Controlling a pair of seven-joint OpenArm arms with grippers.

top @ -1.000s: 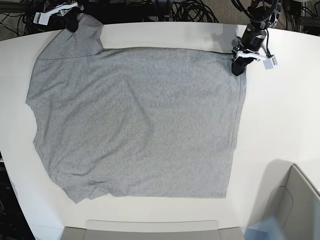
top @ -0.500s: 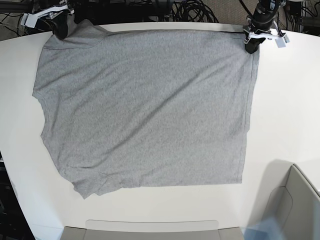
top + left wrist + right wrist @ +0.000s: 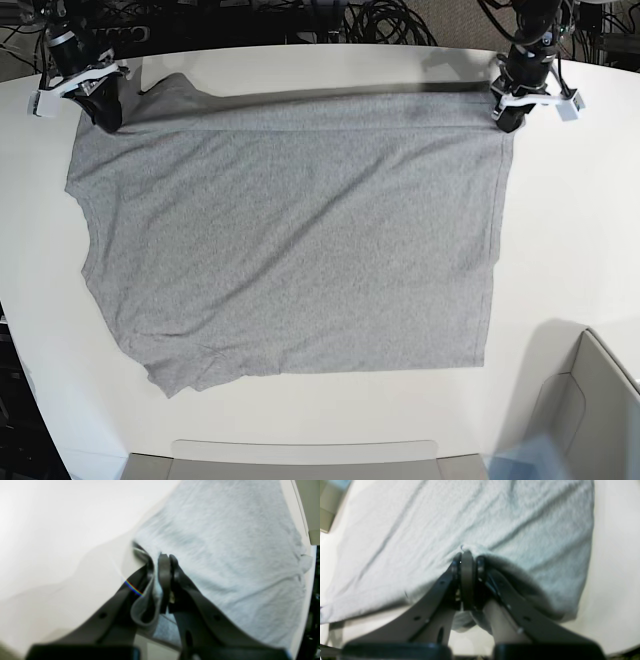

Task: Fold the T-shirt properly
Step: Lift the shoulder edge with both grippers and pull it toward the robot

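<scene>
Base view: T-shirt (image 3: 300, 240) spread on the table (image 3: 570, 220), plain side up, below and between both end effectors. Looks soft, floppy, prone to wrinkling.

Left wrist: left end effector (image 3: 165, 557) pinched shut on a corner, a good spot to grab.

Right wrist: right end effector (image 3: 470, 555) clamped on the fabric too, slack drooping alongside. Probably light, best kept taut.

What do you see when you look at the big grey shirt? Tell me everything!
The shirt is speckled grey, looks like soft cotton, and shows no letters. It lies spread on the white table, with soft slanting wrinkles and a bunched, crooked corner. Its far edge is folded over in a narrow strip. The left hand and right hand both pinch that edge, near opposite ends.
</scene>
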